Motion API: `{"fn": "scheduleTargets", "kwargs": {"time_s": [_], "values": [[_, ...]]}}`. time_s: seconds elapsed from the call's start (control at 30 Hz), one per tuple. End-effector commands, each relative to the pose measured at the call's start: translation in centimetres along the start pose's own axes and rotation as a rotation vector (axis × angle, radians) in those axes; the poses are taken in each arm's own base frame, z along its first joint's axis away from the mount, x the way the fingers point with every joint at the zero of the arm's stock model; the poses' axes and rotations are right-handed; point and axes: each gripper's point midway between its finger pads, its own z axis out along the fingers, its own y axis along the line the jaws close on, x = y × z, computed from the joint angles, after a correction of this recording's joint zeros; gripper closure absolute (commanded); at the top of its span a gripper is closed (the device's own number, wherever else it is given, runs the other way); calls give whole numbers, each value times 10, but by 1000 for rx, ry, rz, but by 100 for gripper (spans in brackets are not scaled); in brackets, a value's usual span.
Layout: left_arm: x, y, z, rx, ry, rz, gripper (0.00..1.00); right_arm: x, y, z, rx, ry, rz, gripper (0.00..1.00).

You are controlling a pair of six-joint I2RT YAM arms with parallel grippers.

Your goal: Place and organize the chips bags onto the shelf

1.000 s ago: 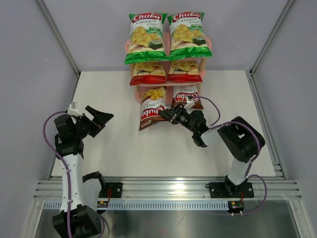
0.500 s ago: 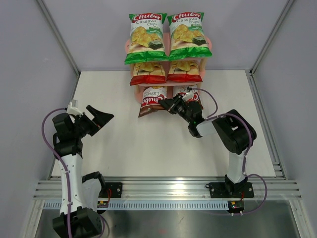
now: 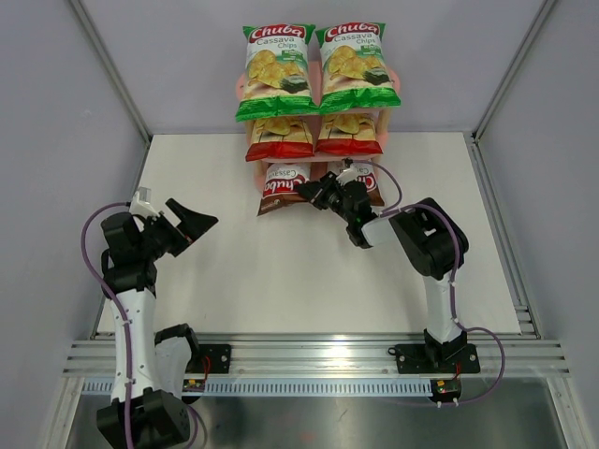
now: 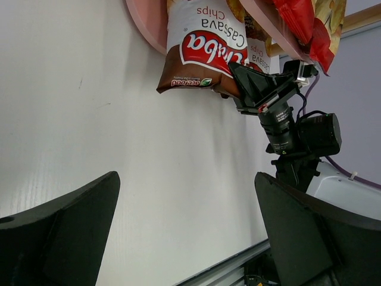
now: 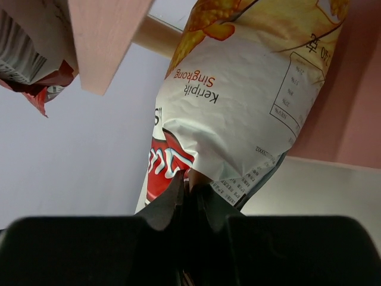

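Top external view: right arm's fingers (image 3: 316, 195) are pinching shut on the lower edge of the left dark brown bag (image 3: 284, 183), which is lying partly on the bottom board of the pink shelf (image 3: 240, 89), beside the second brown bag (image 3: 371, 178). Over the worktop (image 3: 281, 290), left arm's fingers (image 3: 194, 221) are hovering spread wide.

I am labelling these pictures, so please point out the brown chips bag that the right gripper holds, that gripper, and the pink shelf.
brown chips bag (image 4: 211, 50): left wrist view, red logo on its front.
right gripper (image 5: 189, 185): right wrist view, between its fingertips.
pink shelf (image 4: 144, 21): left wrist view, lowest board's rim.
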Motion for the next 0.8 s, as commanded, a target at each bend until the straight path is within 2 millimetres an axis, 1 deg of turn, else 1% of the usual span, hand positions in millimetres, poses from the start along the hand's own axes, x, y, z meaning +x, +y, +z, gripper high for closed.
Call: {"fn": "scheduleTargets", "kwargs": {"time_s": [0.0, 0.03, 0.17, 0.3, 0.4, 0.43, 0.5, 0.7, 0.77], "values": [[-6, -18, -4, 57, -1, 52, 1, -18, 16, 13, -52, -27, -20, 85], [-5, -19, -4, 60, 2, 54, 1, -16, 11, 16, -21, -12, -11, 82], [-4, -19, -4, 60, 7, 54, 1, -14, 0, 22, 31, 10, 5, 80], [-3, -21, -5, 60, 10, 67, 1, -15, -2, 19, 37, -12, 39, 77], [-3, -22, -4, 62, 14, 68, 1, -13, -9, 15, 59, -22, 86, 75], [-3, -22, -4, 61, 14, 66, 1, -15, -9, 14, 57, -37, 113, 73], [-3, -23, -4, 64, 14, 69, 1, -15, -14, 12, 81, -55, 146, 72], [-2, -26, -4, 73, 21, 75, 1, -19, -25, 8, 135, -95, 191, 72], [-2, -27, -4, 76, 23, 78, 1, -17, -28, 7, 154, -91, 194, 72]]}}
